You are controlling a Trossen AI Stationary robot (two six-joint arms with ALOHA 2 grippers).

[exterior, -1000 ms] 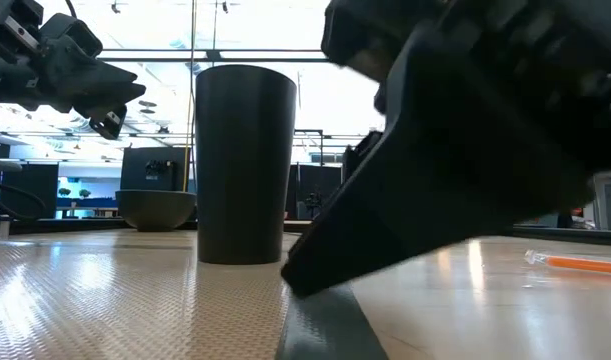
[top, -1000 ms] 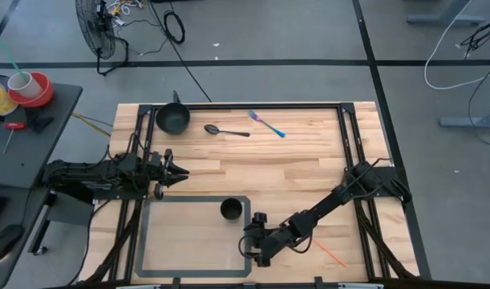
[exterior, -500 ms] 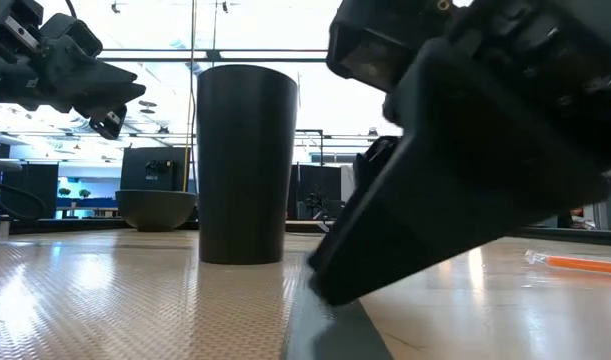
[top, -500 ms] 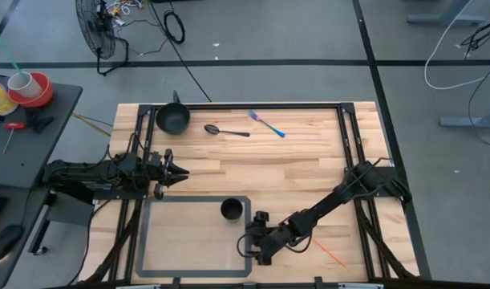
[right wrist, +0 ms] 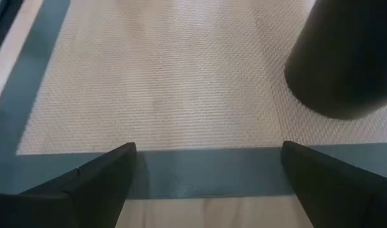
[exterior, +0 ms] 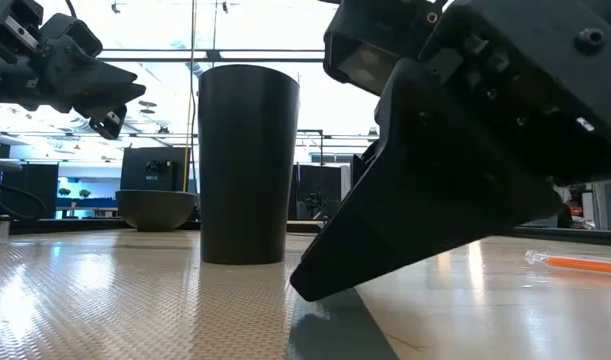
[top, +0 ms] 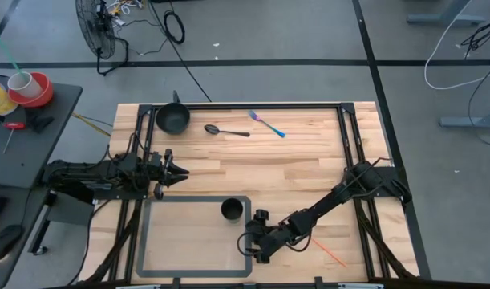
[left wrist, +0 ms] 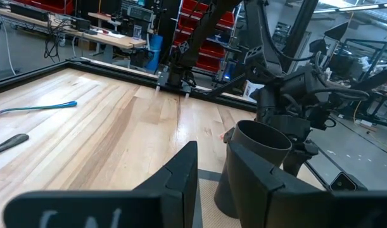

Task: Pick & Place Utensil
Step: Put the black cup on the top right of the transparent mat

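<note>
Right gripper (top: 252, 247) low over mat's (top: 148, 241) right border near table's front edge, jaws spread wide, empty; over last second it only shifted slightly along border, so no utensil picked yet. Black cup (top: 232, 209) just beyond on mat, close enough to be knocked. Orange stick (top: 331, 253) beside right arm. Left gripper (top: 183, 172) waits near left edge, partly open, empty. Spoon (top: 225, 130), blue-handled fork (top: 267, 124), bowl (top: 172, 119) at far edge, well apart.
</note>
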